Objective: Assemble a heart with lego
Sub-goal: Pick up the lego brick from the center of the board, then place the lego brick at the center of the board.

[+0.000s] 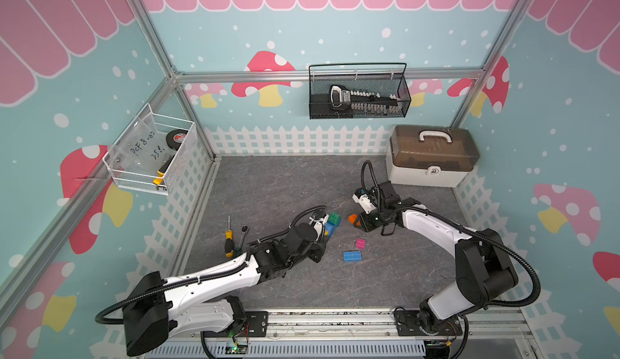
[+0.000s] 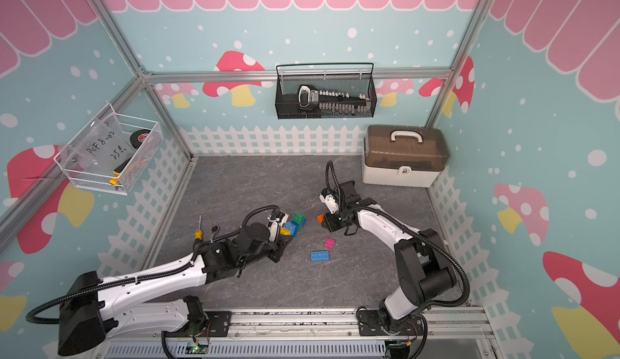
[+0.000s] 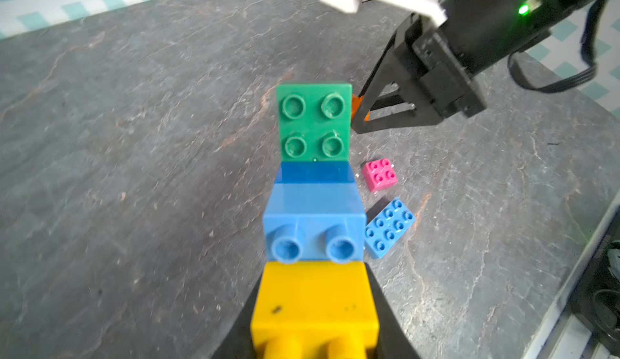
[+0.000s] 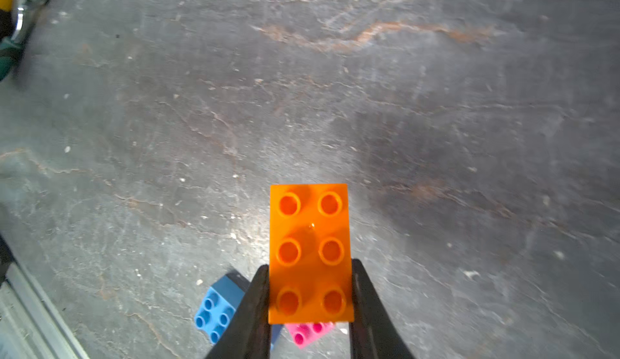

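left pincer (image 3: 314, 283) is clenched on the yellow end of the heart (image 3: 313, 206), mid-tabletop (image 1: 268, 189) | right pincer (image 4: 310, 265) is clenched across the orange brick (image 4: 310, 233), whose long axis is pointed straight out past the fingers | orange brick is placed just right of the heart's green brick (image 3: 313, 122), not touching; right arm is judged nearer
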Robot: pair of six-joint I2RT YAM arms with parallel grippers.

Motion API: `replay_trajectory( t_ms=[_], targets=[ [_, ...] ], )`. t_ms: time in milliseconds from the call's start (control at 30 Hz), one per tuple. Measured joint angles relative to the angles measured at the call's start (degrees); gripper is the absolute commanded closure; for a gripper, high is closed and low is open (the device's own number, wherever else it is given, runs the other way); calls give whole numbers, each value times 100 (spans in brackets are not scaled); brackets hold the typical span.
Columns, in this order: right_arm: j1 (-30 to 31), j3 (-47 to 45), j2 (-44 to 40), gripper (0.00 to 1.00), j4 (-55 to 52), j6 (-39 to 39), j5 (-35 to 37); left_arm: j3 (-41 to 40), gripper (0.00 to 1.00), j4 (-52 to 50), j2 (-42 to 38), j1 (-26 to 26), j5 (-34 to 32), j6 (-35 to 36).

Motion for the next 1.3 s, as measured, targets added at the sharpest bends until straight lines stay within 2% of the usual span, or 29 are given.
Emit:
replay_trajectory(
  t_ms=[133,233,333,533,767,900,967,1067,1300],
  targets=[
    [-378,-170,2,73,-94,-11,350,1379,90,-1255,1357,105,142,767],
    [-632,-251,20,73,-98,-11,444,2083,90,-2135,2111,190,105,1281],
    [-793,-319,22,72,-66,-13,457,2450,89,-2881,2417,372,118,1707],
    [-901,-393,26,67,52,-70,391,3099,89,-3998,2430,592,262,2332],
    [-903,-396,199,63,105,-101,225,3241,89,-4428,2682,616,911,2601],
    [-901,-396,323,52,98,-111,203,3241,88,-4592,2920,616,1196,2697],
    [-898,-396,330,49,85,-111,111,3241,87,-4636,2935,616,1266,2719],
    [-870,-396,308,48,114,-63,-234,3244,85,-4660,2951,616,1314,2761],
    [-758,-688,22,47,820,398,-1635,3265,83,-4631,3283,616,1322,2782]
  ],
)
